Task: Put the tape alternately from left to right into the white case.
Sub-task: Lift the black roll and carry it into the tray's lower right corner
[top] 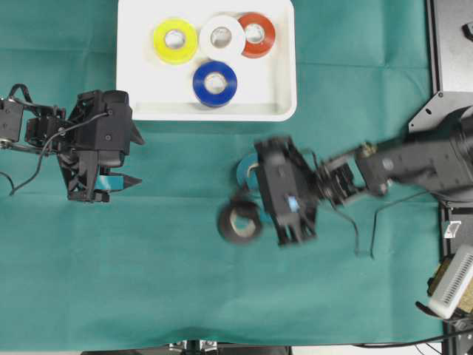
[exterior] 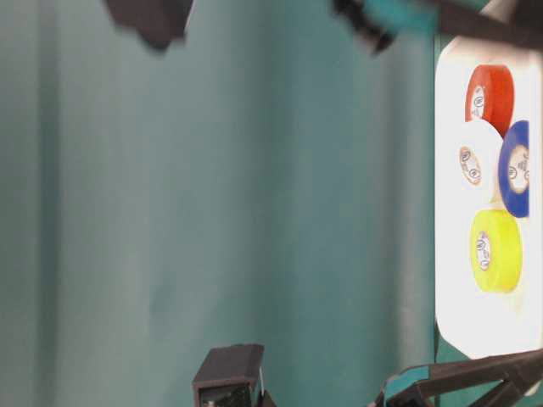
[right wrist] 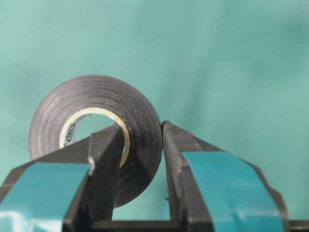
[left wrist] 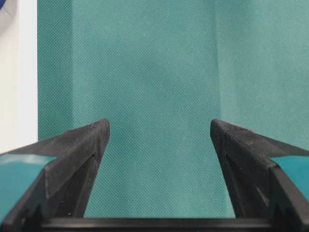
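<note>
Right wrist-mounted view: the right gripper point(right wrist: 140, 159) has its jaws drawn in tight on the black roll point(right wrist: 94, 135), one finger point(right wrist: 104, 164) pushed through the pale core and the other pressed on the outer face, so the roll's wall is pinched between them. Overhead, that gripper point(top: 255, 216) is blurred, and the black roll point(top: 239, 223) sits at its tip below the white case point(top: 133, 74), clear of the case's near rim; the right arm stretches in from the right edge of the green cloth point(top: 148, 296), its wrist rolled to one side. A teal roll point(top: 246, 168) lies on the cloth partly under that wrist, between the black roll and the case. The left gripper point(left wrist: 159, 140) has its jaws spread wide with only cloth between them; overhead, the left gripper point(top: 131, 159) sits just below the case's left corner, its arm lying level from the left edge. Inside the case lie four rolls flat: the yellow roll point(top: 175, 40) at left, the white roll point(top: 222, 37) touching the red roll point(top: 256, 34) on its right, and the blue roll point(top: 215, 83) nearest the case's lower rim.
</note>
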`<state>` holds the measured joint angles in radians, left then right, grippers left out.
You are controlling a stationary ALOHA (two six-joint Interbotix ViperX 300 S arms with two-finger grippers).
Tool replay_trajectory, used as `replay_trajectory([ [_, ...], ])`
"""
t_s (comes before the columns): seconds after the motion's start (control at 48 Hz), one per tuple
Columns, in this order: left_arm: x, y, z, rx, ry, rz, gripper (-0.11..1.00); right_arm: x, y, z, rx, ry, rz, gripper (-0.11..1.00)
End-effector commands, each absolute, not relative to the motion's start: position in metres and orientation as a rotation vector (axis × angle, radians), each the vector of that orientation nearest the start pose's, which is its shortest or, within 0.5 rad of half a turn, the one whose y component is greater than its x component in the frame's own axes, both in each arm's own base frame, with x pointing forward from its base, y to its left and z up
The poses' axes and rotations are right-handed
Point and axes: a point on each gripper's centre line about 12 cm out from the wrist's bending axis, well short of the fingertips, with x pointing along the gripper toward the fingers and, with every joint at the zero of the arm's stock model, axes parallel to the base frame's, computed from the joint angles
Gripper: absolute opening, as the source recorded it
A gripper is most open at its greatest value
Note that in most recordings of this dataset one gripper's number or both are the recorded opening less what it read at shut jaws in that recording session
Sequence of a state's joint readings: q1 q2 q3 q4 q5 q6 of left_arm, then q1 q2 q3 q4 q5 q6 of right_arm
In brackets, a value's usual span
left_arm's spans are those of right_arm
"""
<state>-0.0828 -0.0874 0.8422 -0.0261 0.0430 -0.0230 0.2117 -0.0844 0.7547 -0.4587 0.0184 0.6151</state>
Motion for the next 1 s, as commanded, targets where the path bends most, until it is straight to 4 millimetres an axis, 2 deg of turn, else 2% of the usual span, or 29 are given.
replay_trajectory([
  [0.0,0.338,-0.031,0.15,-0.015,0.764,-0.069,0.84,0.365,0.054,0.185,0.054,0.648,0.099,0.23],
  [0.083,0.339,-0.032,0.151,-0.012,0.761,-0.072,0.84,0.372,0.031,0.185,0.023,0.636,0.061,0.23],
  [0.188,0.339,-0.035,0.151,-0.01,0.761,-0.078,0.84,0.379,0.014,0.188,-0.01,0.616,0.037,0.23],
  [0.438,0.338,-0.038,0.151,-0.007,0.761,-0.087,0.84,0.393,-0.011,0.188,-0.069,0.595,0.013,0.23],
  [0.625,0.337,-0.041,0.15,-0.003,0.764,-0.095,0.84,0.389,-0.035,0.174,-0.059,0.644,-0.05,0.23],
  [0.979,0.337,-0.041,0.15,-0.004,0.758,-0.096,0.84,0.383,-0.072,0.174,-0.035,0.652,-0.142,0.23],
])
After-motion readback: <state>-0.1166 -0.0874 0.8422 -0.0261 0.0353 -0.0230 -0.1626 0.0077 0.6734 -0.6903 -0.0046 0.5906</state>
